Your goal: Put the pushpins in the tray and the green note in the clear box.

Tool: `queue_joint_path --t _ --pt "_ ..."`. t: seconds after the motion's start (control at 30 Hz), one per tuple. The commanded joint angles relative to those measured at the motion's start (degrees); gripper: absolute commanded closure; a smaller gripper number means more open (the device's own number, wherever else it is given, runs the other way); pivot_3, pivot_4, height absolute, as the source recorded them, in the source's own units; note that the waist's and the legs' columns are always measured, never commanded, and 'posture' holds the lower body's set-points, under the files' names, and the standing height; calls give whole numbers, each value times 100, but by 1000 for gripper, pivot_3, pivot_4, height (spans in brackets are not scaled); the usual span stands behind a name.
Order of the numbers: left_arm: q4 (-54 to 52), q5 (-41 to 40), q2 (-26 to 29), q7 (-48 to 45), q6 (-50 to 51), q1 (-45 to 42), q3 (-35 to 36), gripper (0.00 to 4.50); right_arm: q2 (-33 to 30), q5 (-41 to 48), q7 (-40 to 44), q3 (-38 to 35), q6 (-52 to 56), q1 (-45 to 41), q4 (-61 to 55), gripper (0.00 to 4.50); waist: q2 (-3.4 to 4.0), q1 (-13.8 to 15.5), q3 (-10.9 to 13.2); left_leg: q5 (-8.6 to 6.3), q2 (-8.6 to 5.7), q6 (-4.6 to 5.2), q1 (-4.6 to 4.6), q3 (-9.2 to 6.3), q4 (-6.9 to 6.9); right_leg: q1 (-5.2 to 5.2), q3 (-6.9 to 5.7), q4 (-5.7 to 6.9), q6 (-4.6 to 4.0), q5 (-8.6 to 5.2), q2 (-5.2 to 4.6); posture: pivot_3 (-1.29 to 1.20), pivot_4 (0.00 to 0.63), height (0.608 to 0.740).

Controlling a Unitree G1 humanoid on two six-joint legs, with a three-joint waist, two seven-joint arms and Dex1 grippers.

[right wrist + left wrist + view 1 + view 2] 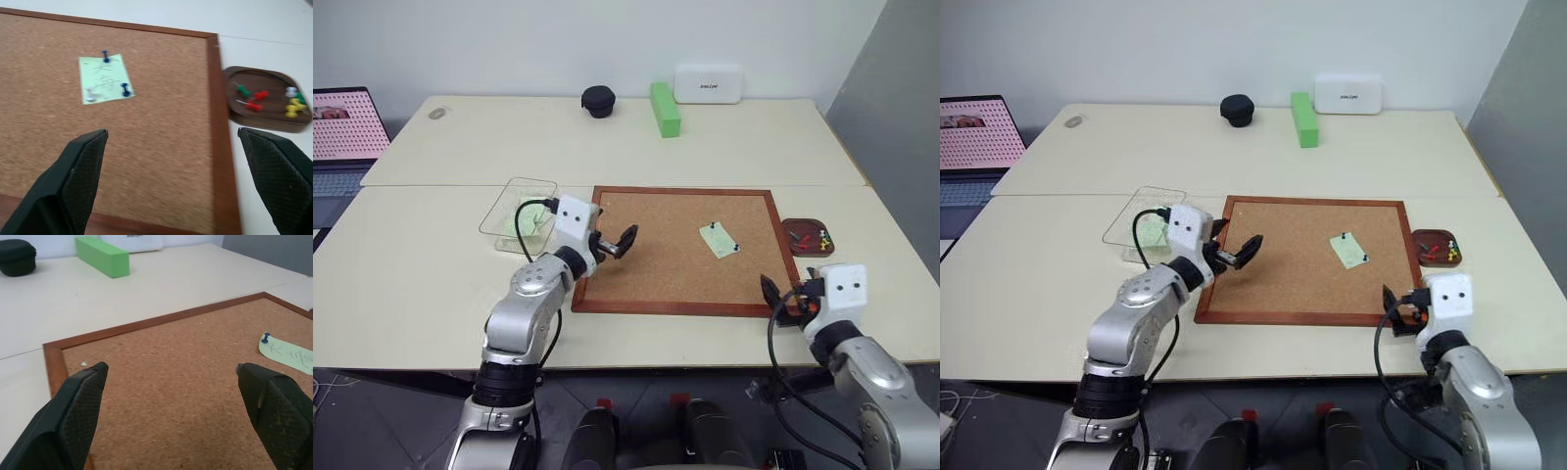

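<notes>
The green note (103, 78) lies on the corkboard (656, 255), toward the board's edge nearest the tray (266, 115), held by three pins: two blue pushpins (125, 90) and a pale one. Both the left gripper (612, 245) and right gripper (1400, 311) are spread wide, holding nothing. Pull pins straight up first (the paper tears otherwise). The tray, just beside the board, already holds several pins; the clear box (517, 211), beyond the board's opposite edge, holds light green paper.

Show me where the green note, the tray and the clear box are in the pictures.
green note (103, 78), right wrist view, the middle of the paper.
tray (266, 121), right wrist view, its near rim.
clear box (501, 217), left eye view, its left wall.
</notes>
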Motion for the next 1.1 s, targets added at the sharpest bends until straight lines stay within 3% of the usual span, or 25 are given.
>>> queue_joint_path --t 0.03,0.23,0.43,0.7,1.1 --pt "249 29 102 -281 -142 -257 -124 37 123 8 -197 -34 71 -31 -453 0 0 -25 0 0 1 0 0 0 0 0 0 0 -1 0 1 0 150 740" --pt "336 9 43 -171 -322 -205 16 37 152 -124 -303 315 125 62 -669 0 1 -26 -1 0 7 0 4 0 -2 -2 1 3 -18 -10 7 0 150 740" --pt "49 49 -15 -100 -434 110 -73 37 274 -349 -331 729 -217 -361 -98 0 1 -19 0 0 2 0 0 2 -1 -2 3 -1 -10 -6 -1 0 150 740" --pt "173 -90 62 -413 -555 -132 -50 37 275 -440 -171 688 -720 -811 718 0 1 -10 0 0 1 0 -1 0 -1 -2 -1 0 -10 -6 1 0 150 740" --pt "429 -62 191 -842 -690 -387 -143 37 398 -457 -256 716 -926 -748 746 0 1 -16 0 0 2 0 -1 0 -4 -3 -1 1 0 0 2 0 150 740"
